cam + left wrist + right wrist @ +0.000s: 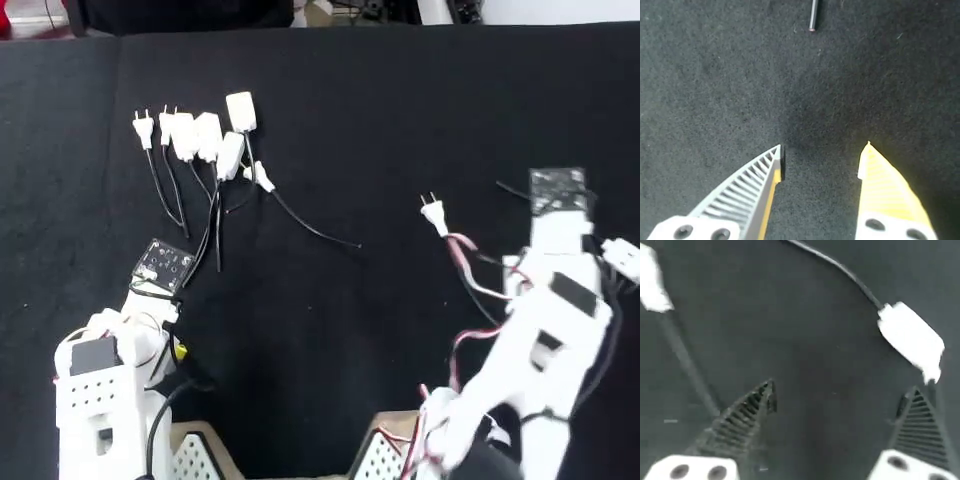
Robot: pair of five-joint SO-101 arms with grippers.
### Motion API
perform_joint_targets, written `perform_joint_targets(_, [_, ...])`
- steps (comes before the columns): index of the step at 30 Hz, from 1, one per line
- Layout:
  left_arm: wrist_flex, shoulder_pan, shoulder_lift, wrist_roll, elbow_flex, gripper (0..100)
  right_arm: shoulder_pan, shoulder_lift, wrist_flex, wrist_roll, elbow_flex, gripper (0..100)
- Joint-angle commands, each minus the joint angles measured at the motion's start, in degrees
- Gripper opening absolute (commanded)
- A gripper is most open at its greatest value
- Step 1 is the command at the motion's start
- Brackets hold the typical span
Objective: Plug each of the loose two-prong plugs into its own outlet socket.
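Plug (432, 213): loose on the tabletop (330, 320), well apart from the cluster (205, 135).
Handling: probably light, with a rigid body and a limp cord; grip the white body and leave the prongs free.
Left gripper (822, 152): jaws released, over bare tabletop.
Right gripper (840, 390): jaws released, empty, with a white body (910, 337) near one tip.
High view: shows the prongs and the layout; the wrist views show the jaw gaps.
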Motion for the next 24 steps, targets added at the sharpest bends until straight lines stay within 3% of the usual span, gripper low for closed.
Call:
perform_joint_targets(1, [0.6, 0.6, -0.4, -0.4, -0.6, 25, -7.6, -8.2, 4.8, -5.2, -0.7, 34.8])
perform_joint_targets(7, [0.6, 0.5, -0.4, -0.3, -0.6, 25, -16.1, -4.1, 5.6, -8.1, -5.4, 15.3])
perform_joint_targets(12, [0.7, 0.3, -0.4, -0.2, -0.6, 25, -17.4, 12.4, 5.2, -5.2, -14.5, 26.3])
perform_joint_targets(16, [0.7, 0.4, -0.4, -0.3, -0.6, 25, -18.5, 29.5, 4.1, -0.2, -23.1, 24.2])
perform_joint_targets(24, [0.4, 0.4, -0.4, -0.2, -0.5, 25, -21.5, 49.5, -1.2, 0.0, -32.0, 24.1])
